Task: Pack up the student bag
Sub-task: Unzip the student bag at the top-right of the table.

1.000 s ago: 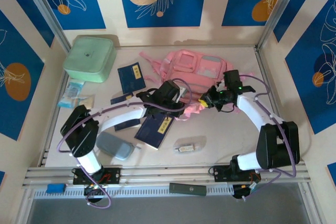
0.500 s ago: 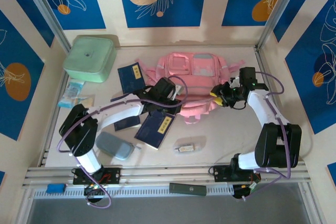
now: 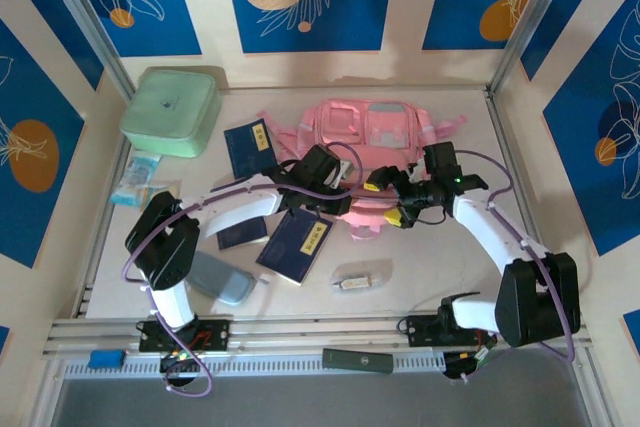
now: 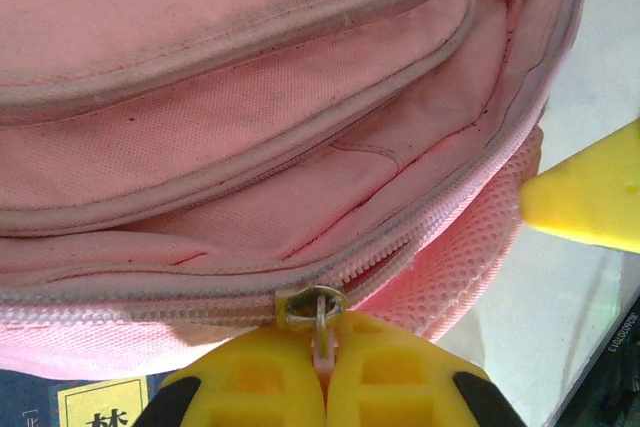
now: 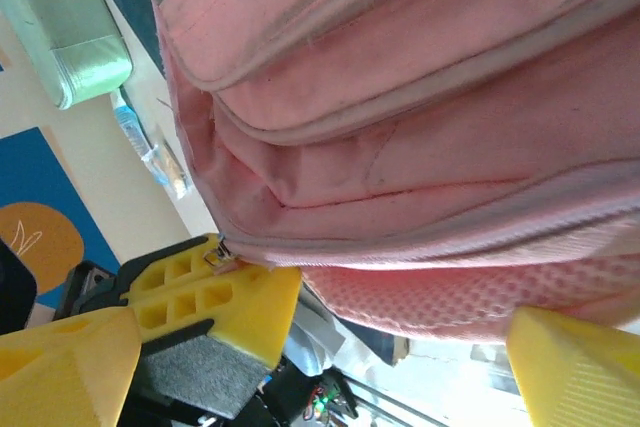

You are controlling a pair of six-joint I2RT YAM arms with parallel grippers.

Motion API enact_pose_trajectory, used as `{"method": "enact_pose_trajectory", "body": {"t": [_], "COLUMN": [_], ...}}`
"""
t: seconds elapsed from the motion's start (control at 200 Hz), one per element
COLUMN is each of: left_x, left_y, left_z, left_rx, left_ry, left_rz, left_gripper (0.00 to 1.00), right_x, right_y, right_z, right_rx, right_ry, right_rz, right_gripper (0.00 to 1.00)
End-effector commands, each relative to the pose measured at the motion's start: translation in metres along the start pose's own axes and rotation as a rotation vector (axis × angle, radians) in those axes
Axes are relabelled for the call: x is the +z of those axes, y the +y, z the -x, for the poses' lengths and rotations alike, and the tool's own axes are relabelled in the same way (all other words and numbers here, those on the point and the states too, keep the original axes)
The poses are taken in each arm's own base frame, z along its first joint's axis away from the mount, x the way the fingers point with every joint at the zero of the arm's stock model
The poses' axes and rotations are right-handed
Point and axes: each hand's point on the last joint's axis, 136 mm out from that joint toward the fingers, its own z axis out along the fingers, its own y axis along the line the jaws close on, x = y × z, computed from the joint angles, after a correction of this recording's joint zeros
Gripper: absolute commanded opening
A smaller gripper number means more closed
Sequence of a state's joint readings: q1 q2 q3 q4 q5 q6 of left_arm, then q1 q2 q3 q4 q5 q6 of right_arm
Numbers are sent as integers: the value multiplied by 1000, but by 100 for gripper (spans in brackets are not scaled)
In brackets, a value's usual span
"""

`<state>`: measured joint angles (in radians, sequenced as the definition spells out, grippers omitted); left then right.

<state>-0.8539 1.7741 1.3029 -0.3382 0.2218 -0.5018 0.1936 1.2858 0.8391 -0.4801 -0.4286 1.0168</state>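
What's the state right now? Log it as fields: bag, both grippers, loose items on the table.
bag: pink student bag, lying flat toward the back of the table
left gripper: shut on the zipper pull at the bag's near edge
right gripper: open, jaws spread at the bag's near edge, gripping nothing
outside the bag: mint-green box, blue booklets, grey-blue pouch
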Motion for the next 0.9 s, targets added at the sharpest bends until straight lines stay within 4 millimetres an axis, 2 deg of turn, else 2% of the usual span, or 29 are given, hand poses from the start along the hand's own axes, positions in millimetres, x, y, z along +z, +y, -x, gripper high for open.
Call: {"method": "enact_pose_trajectory", "body": {"t": [0.0,0.1,0.265,0.49,0.665,0.83,0.895], "left_x": [-11,-12,-16,-19,-23,-29,-32], "left_y": [-32,-33,-34,-35,-39,-37,-31], "left_z": [27,28,30,32,36,36,36], "left_rx": [27,26,30,42,59,84,87], "left_ry": [-82,-87,-95,-104,-110,-104,-107], "left_rz": [-94,-93,-91,-90,-93,-66,-40], "left_gripper": [0,0,0,0,0,0,0], "right_x": [15,24,31,34,33,23,16], "right_y": [5,13,10,-10,-18,-17,-18], "right_z": [12,24,34,39,44,45,45], "right_rx": [66,68,67,70,65,42,31], "right_ry": [-17,-32,-65,-76,-97,-116,-128], "right_rz": [12,16,-34,-113,-145,-159,-165], "right_gripper": [94,88,74,43,21,2,0]}}
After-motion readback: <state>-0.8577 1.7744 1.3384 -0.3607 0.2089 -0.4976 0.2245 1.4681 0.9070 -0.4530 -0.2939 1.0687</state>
